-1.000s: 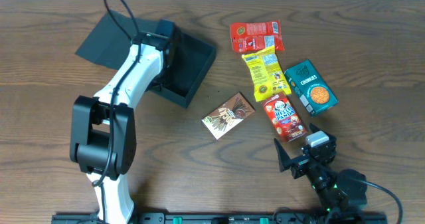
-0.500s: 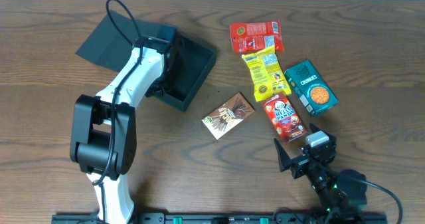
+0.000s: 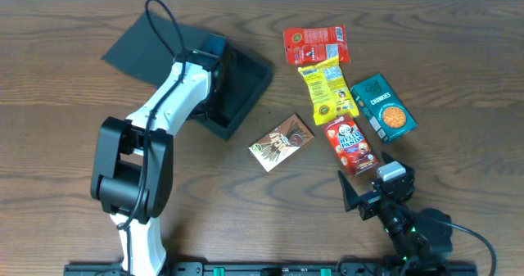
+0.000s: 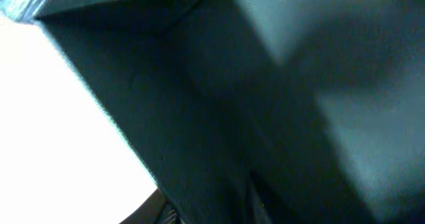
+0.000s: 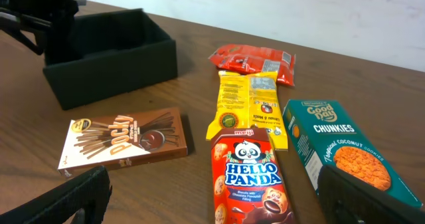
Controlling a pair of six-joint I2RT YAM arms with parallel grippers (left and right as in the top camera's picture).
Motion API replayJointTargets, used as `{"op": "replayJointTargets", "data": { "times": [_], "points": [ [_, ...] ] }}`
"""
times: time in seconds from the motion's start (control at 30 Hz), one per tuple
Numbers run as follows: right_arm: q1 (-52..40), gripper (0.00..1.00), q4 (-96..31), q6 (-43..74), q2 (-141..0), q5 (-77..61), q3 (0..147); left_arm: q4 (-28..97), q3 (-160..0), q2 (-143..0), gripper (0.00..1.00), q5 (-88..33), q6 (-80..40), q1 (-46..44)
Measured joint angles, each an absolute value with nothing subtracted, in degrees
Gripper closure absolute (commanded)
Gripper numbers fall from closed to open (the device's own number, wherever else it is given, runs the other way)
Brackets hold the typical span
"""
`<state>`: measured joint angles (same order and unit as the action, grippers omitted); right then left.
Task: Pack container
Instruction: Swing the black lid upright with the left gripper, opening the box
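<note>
We took it for a robot lab: left arm [image 3: 155, 116] and right arm [image 3: 409, 227] on a rail [image 3: 246, 269] at a wooden table [image 3: 49, 104], white wall [image 5: 279, 11] behind.

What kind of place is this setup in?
Probably a lab test bench: left arm and right arm mounted at a wood-grain table's edge, snack packs staged beside the open container, plain white wall behind.
</note>
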<state>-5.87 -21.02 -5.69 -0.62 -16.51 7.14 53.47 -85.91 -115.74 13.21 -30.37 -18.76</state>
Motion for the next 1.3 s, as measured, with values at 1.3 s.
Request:
{"op": "replayJointTargets", "data": {
  "times": [1.3],
  "points": [
    [-5.9,0.01,-21.0,-5.7,-0.6,-16.5,7.1,40.5,-81.2,-115.7,0.71,21.9,7.5,-20.1]
  ]
}}
